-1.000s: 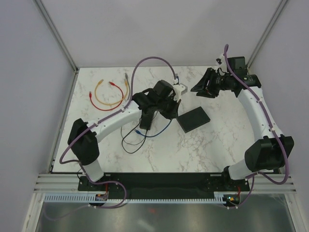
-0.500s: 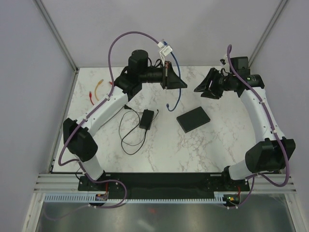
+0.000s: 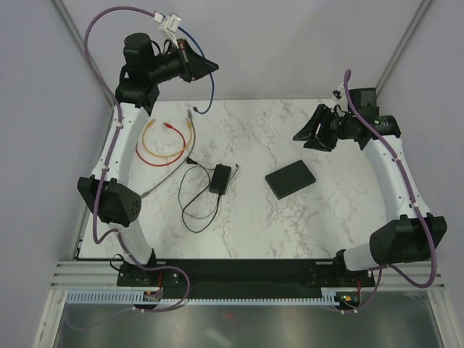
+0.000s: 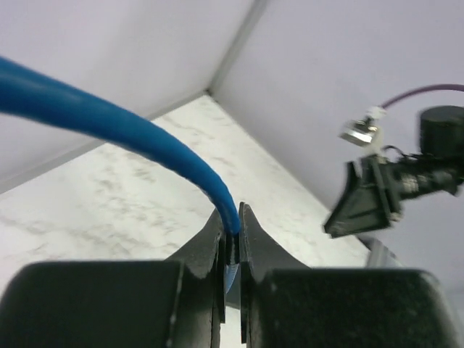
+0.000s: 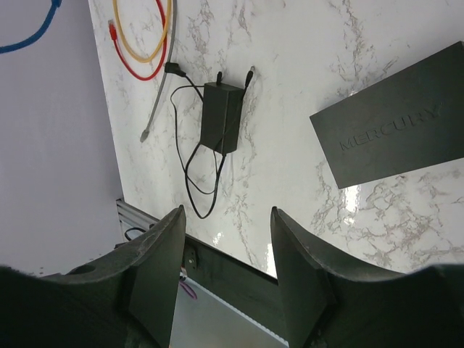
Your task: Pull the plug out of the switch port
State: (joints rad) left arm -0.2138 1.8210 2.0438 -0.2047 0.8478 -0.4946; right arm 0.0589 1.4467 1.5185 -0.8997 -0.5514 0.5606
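Both pincers are hovering high: the left pincer is clamping the blue cable, holding its free end clear of the switch lying on the bench; the right pincer is about half open, unloaded.

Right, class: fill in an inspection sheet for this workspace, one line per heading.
Surface: white marble table, glossy.
Job's things: switch lies flat, no cable attached; blue cable lifted clear of it.
Clutter: power brick with thin black cord.
Grippers: left gripper shut on blue cable, raised high; right gripper open, empty.
Cables: red, yellow and grey patch leads lie at the table's left.
Surroundings: plain grey walls, metal frame posts.
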